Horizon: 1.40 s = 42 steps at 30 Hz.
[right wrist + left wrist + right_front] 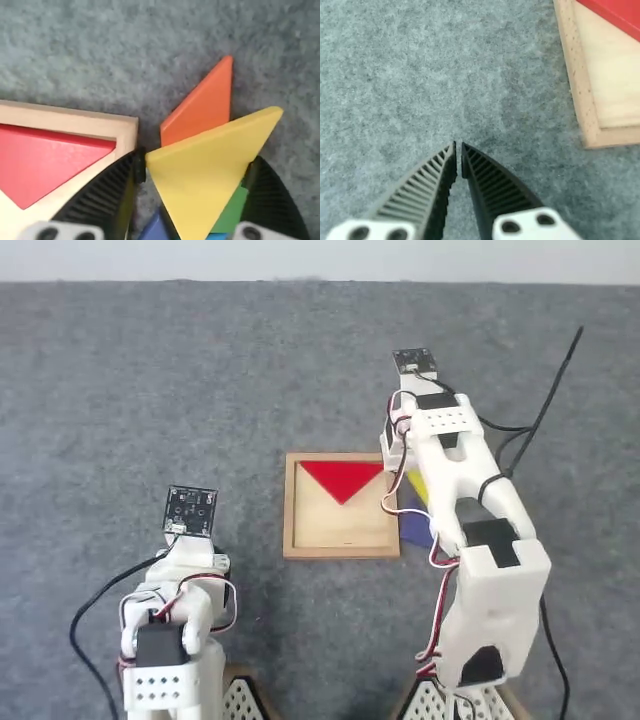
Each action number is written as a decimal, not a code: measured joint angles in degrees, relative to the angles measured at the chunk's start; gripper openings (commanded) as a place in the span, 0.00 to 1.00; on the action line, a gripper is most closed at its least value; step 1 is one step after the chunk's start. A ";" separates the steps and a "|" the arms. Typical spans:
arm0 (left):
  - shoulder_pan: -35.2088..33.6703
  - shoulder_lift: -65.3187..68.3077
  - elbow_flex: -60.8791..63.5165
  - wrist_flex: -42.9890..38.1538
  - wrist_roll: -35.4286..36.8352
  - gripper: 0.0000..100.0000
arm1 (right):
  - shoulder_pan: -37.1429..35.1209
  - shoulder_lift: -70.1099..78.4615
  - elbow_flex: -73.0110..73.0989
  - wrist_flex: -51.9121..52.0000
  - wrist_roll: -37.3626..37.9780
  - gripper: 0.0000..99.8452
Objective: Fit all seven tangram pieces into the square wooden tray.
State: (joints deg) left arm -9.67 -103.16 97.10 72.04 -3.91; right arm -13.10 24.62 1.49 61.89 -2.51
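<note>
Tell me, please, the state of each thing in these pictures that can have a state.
wooden tray: holds one piece, mostly bare
red triangle: flat in the wooden tray, against its rim
left gripper: shut, empty, over the mat
right gripper: open around the yellow triangle
yellow triangle: outside the wooden tray
orange piece: on the mat, partly under the yellow triangle
green piece: partly covered
blue piece: partly covered
</note>
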 measured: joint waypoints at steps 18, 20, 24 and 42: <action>0.00 0.00 0.00 0.00 0.00 0.02 | -0.26 -3.34 0.09 0.97 0.00 0.28; 0.00 0.00 0.00 0.00 0.00 0.02 | -0.26 -4.57 1.41 0.97 0.00 0.28; 0.00 0.00 0.00 0.00 0.00 0.02 | -0.35 -6.42 2.46 1.05 0.00 0.28; 0.00 0.00 0.00 0.00 0.00 0.02 | -1.93 -6.15 2.46 -0.53 0.00 0.36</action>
State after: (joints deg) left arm -9.67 -103.16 97.10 72.04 -3.91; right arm -15.03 18.46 3.96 61.36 -2.51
